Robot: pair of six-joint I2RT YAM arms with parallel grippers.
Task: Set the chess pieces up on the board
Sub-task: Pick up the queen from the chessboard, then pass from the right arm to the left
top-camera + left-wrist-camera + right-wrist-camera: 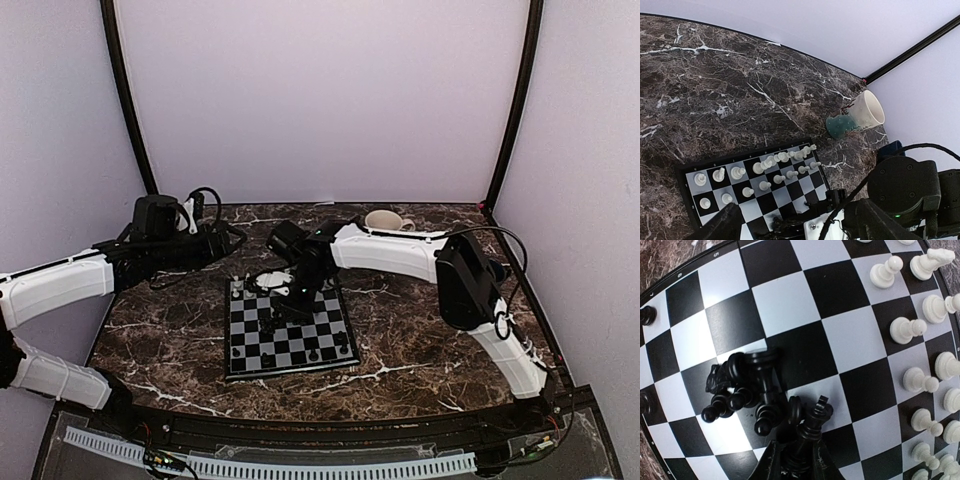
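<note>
The board (310, 335) lies mid-table. White pieces (775, 165) stand in two rows along its far side and also show in the right wrist view (920, 340). Several black pieces (747, 390) lie in a heap near the board's middle, and a few stand at the near edge (300, 353). My right gripper (290, 300) is low over the board, shut on a black king (814, 430) beside the heap, in the right wrist view (799, 462). My left gripper (228, 240) hovers off the board's far left corner, open and empty, with its fingers (722, 225) spread wide.
A cream mug (385, 220) with a teal base stands upright at the back right, also in the left wrist view (860, 117). The right arm (390, 250) stretches across the board's far side. White walls and black posts enclose the table.
</note>
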